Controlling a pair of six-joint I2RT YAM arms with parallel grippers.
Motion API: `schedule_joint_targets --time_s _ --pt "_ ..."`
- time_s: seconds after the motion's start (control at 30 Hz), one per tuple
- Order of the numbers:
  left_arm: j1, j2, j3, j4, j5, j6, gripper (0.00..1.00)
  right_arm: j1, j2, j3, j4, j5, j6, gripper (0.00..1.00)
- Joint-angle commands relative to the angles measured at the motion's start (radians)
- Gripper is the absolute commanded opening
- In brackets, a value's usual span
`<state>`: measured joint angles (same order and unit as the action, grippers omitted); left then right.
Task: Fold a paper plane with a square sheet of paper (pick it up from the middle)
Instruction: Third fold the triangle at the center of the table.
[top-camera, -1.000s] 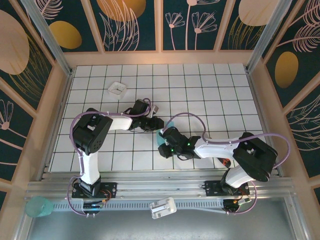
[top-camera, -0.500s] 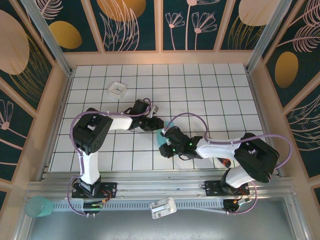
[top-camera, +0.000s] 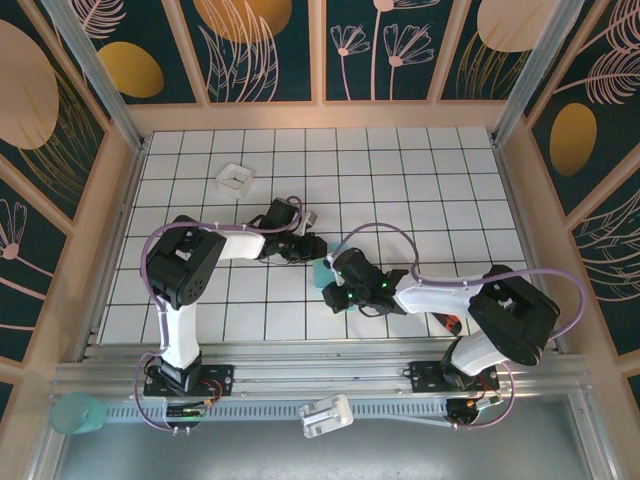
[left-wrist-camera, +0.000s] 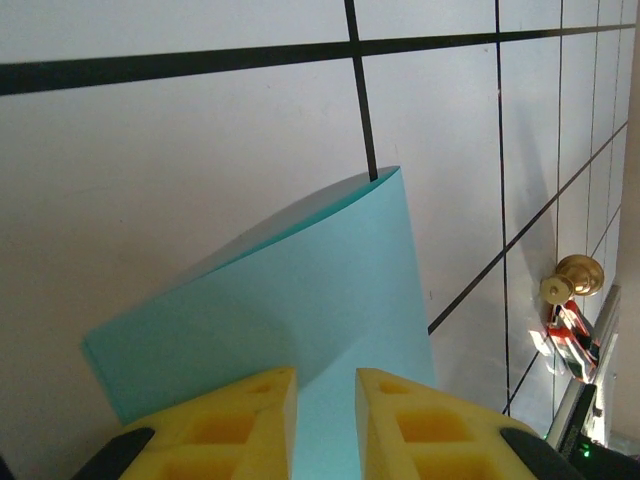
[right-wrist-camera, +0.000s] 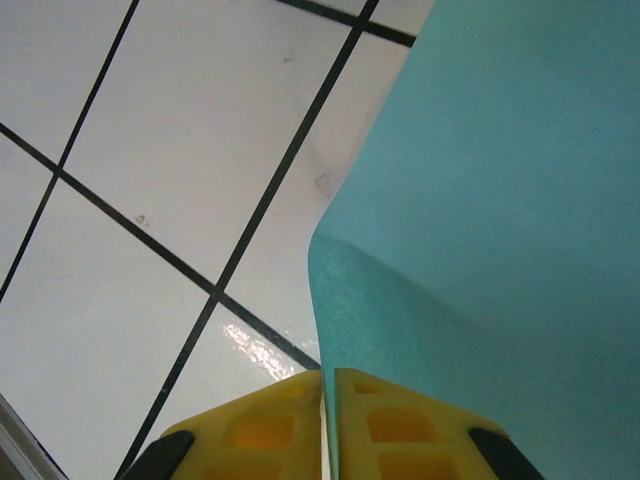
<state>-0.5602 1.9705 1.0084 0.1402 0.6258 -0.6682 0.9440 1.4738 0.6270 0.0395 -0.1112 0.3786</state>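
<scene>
While the square sheet of paper curls up off the gridded table between both arms, the right gripper pinches its edge tight and the left gripper stands slightly parted astride it.

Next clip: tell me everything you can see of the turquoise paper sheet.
The turquoise paper sheet is thin, matte and plain. It sits toward the near side of the white gridded table, bowed rather than flat. In the right wrist view a curled edge runs into the right gripper, which is shut on it. In the left wrist view a corner points away over a grid line, and the sheet runs into the narrow gap of the left gripper; whether it is gripped there is unclear.
</scene>
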Motion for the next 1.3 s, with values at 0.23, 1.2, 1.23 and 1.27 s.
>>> schedule_joint_targets --time_s 0.23,1.2,1.23,1.27 --pt "-0.001 0.046 0.010 -0.050 -0.021 0.036 0.23 -0.101 -0.009 -0.024 0.073 -0.126 -0.015 0.10" --pt "-0.002 0.050 0.016 -0.060 -0.021 0.045 0.24 -0.242 0.055 -0.044 0.128 -0.237 -0.013 0.06" --pt "-0.001 0.051 0.016 -0.061 -0.020 0.045 0.24 -0.244 0.058 -0.043 0.126 -0.240 -0.016 0.06" --pt "-0.001 0.050 0.016 -0.060 -0.021 0.044 0.24 -0.248 0.062 -0.041 0.126 -0.240 -0.020 0.07"
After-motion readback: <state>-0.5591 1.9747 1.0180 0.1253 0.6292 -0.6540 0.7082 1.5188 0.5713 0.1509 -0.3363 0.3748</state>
